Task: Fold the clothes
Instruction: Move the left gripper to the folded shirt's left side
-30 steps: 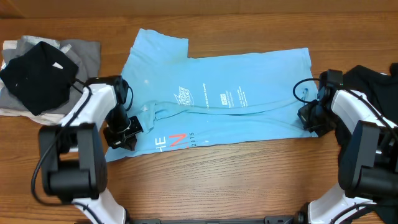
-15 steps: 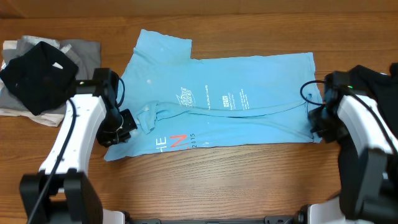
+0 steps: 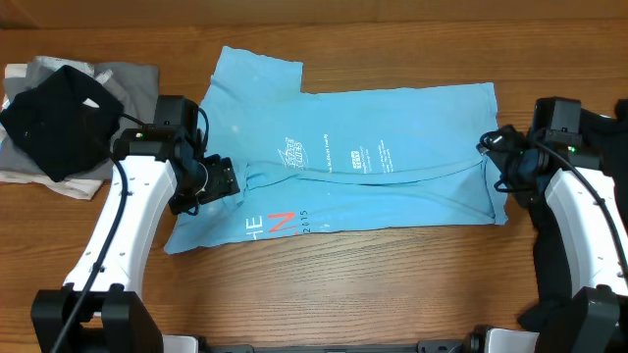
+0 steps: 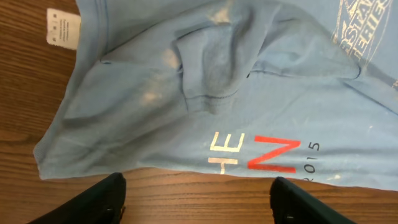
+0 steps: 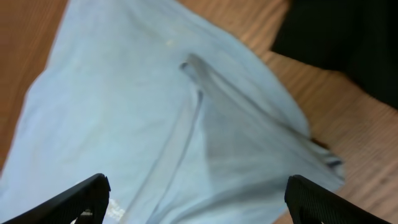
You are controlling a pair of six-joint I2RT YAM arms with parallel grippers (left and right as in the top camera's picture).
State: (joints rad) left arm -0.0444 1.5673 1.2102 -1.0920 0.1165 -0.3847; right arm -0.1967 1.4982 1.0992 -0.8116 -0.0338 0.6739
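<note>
The light blue T-shirt (image 3: pixel 343 157) lies spread across the middle of the table, a sleeve folded inward and coral-red and white lettering (image 4: pixel 255 152) near its front hem. My left gripper (image 3: pixel 222 183) hovers at the shirt's left side, open, with nothing between its fingertips (image 4: pixel 196 208). At the shirt's right end my right gripper (image 3: pixel 497 159) stands open above the blue cloth (image 5: pixel 186 124), holding nothing (image 5: pixel 199 205). A black garment (image 3: pixel 613 132) lies at the right edge, partly under the right arm, and shows in the right wrist view's top corner (image 5: pixel 348 43).
At the back left a black cloth (image 3: pixel 54 123) sits on a pile of grey and white cloth (image 3: pixel 132 83). A white label (image 4: pixel 62 26) shows at the shirt's neck. Bare wood table (image 3: pixel 343 284) runs along the front.
Both grippers have opened and let go of the shirt. The left one moved right and toward the back; the right one lifted toward the back. The shirt lies a little flatter.
</note>
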